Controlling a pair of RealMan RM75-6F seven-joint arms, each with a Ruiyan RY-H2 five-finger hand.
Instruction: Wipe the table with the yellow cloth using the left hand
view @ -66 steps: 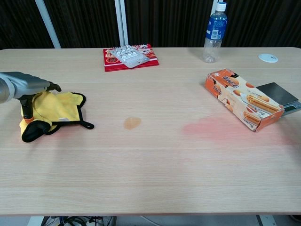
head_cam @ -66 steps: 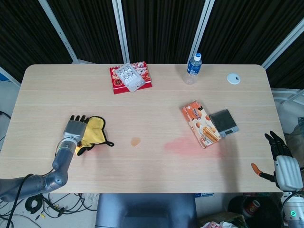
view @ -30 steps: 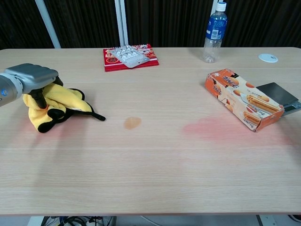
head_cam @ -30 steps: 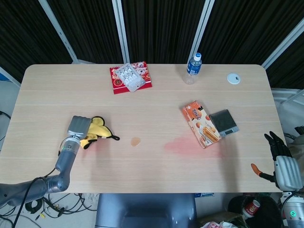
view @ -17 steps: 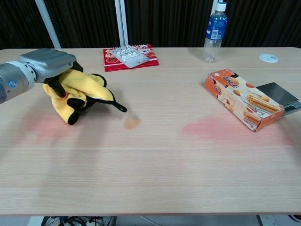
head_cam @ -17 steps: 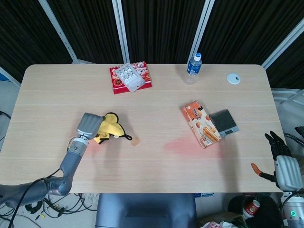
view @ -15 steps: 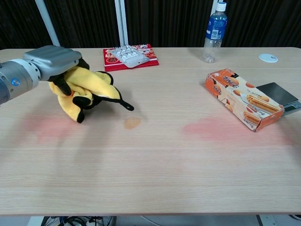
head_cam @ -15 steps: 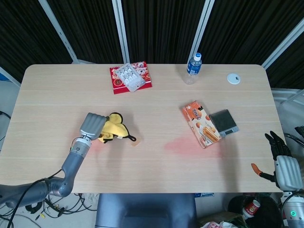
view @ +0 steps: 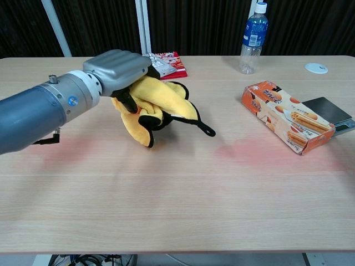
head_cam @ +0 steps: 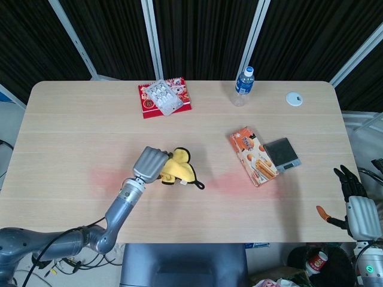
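Left hand (view: 125,69) grips the bunched yellow cloth (view: 158,102) mid-worktop (view: 177,194), lifted up. Cloth looks soft, light, floppy (loose black loop trails), so hold the bunched middle. Farther right, right hand (head_cam: 353,191) idles, fingers spread, empty.

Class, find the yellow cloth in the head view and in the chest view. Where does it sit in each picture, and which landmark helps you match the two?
Head view: the yellow cloth is just left of centre, gripped by the left hand.
Chest view: the yellow cloth is in the upper left-centre, bunched under the left hand.
Shared landmark: the orange snack box, to the cloth's right in both.
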